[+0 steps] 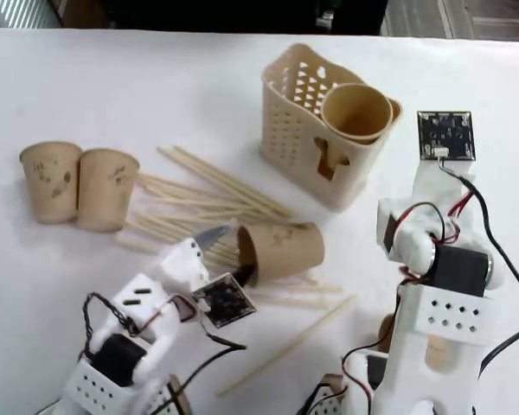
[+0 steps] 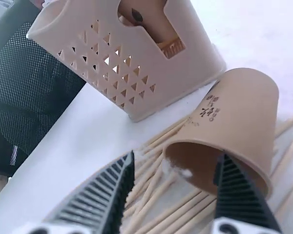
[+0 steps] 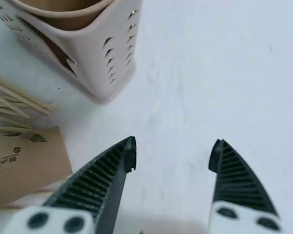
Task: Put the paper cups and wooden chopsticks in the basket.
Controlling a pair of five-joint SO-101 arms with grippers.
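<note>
The beige basket (image 1: 304,104) stands at the back with one paper cup (image 1: 356,112) inside it. Another paper cup (image 1: 281,251) lies on its side over scattered wooden chopsticks (image 1: 208,194). Two more cups (image 1: 50,181) (image 1: 106,188) lie on their sides at the left. My left gripper (image 2: 176,168) is open at the cup on the chopsticks: one finger is at its mouth, the other beside it over the chopsticks (image 2: 151,190). My right gripper (image 3: 173,148) is open above bare table, next to the basket (image 3: 88,48), with that cup (image 3: 24,165) off to one side.
A loose chopstick (image 1: 290,344) lies between the two arms near the front. The white table (image 1: 138,95) runs free behind the cups and left of the basket. A black mesh chair (image 2: 24,97) stands beyond the table edge.
</note>
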